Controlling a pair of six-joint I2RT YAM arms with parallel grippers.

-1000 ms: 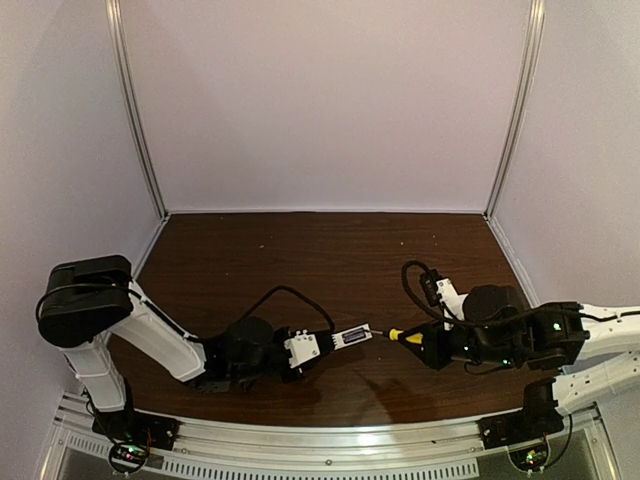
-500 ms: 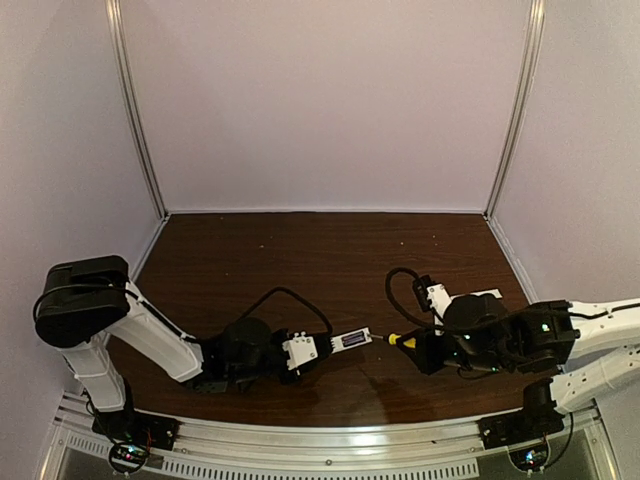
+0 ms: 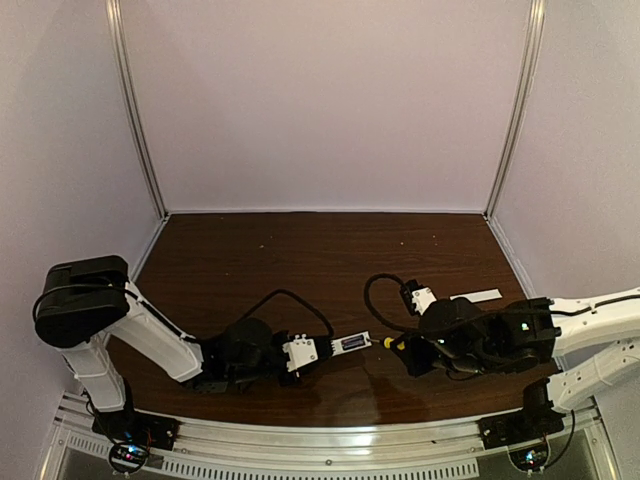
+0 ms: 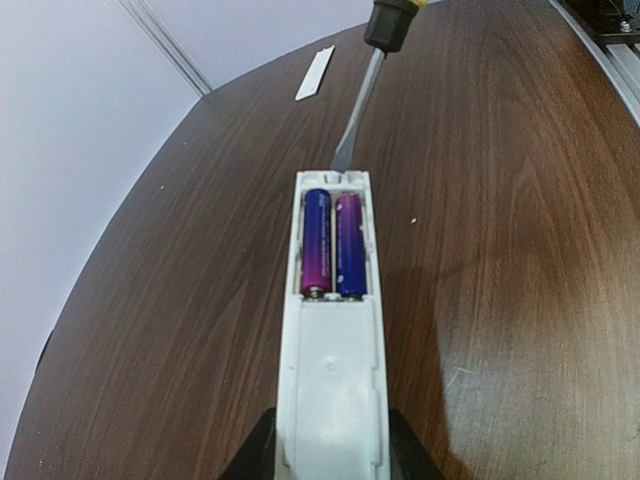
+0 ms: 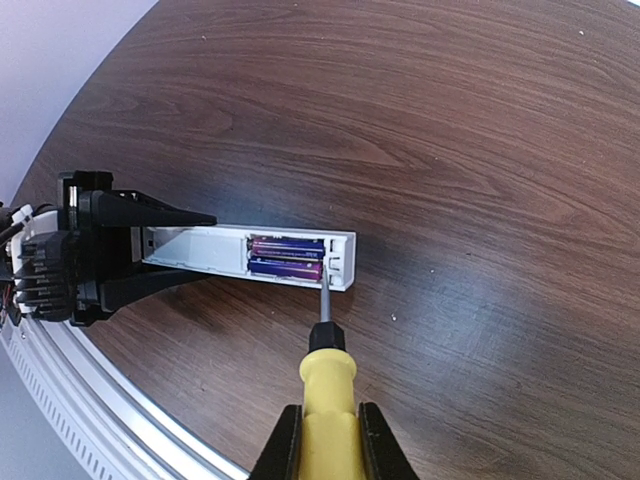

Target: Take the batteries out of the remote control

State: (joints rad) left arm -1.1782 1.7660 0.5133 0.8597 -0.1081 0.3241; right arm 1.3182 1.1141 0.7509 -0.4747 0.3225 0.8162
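The white remote control (image 4: 333, 380) is held above the table with its battery bay open; it also shows in the right wrist view (image 5: 250, 256) and the top view (image 3: 345, 342). Two purple-blue batteries (image 4: 334, 245) sit side by side in the bay, also seen from the right wrist (image 5: 286, 257). My left gripper (image 4: 330, 452) is shut on the remote's near end. My right gripper (image 5: 330, 440) is shut on a yellow-handled screwdriver (image 5: 327, 385). Its metal tip (image 5: 325, 290) rests at the end of the bay by the nearer battery's end; it shows in the left wrist view (image 4: 362, 95).
The flat white cover strip (image 3: 476, 296) lies on the brown table behind the right arm, also visible in the left wrist view (image 4: 314, 76). A metal rail (image 3: 300, 460) runs along the near table edge. Black cables loop over both arms.
My right arm has moved left with the screwdriver, bringing its tip up to the remote's open end. The left gripper and remote have stayed almost still.
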